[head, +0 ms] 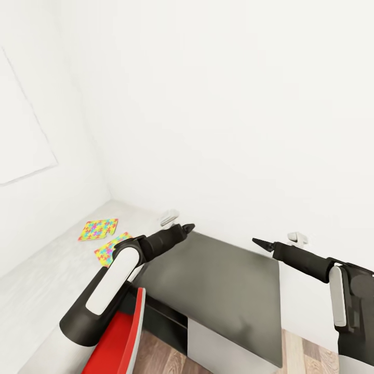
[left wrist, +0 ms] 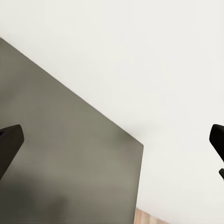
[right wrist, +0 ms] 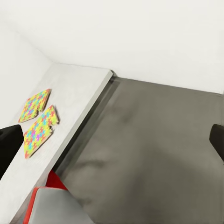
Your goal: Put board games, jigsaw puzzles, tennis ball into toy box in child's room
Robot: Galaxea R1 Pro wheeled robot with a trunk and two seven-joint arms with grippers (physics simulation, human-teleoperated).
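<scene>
Puzzles (head: 105,238) lie near the table's (head: 41,280) far corner. Both grippers, left (left wrist: 112,144) and right (right wrist: 112,149), hang released and empty (over the dark cabinet (head: 228,280)). Reaching across risks clipping the red chair (head: 117,343).

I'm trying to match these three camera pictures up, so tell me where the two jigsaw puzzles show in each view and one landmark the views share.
Head view: the jigsaw puzzles lie side by side on the pale table, at lower left, beyond the left arm.
Left wrist view: not in this picture.
Right wrist view: they lie at the left, on the table.
Shared landmark: the dark-topped cabinet next to the table, also in the left wrist and right wrist views.
</scene>
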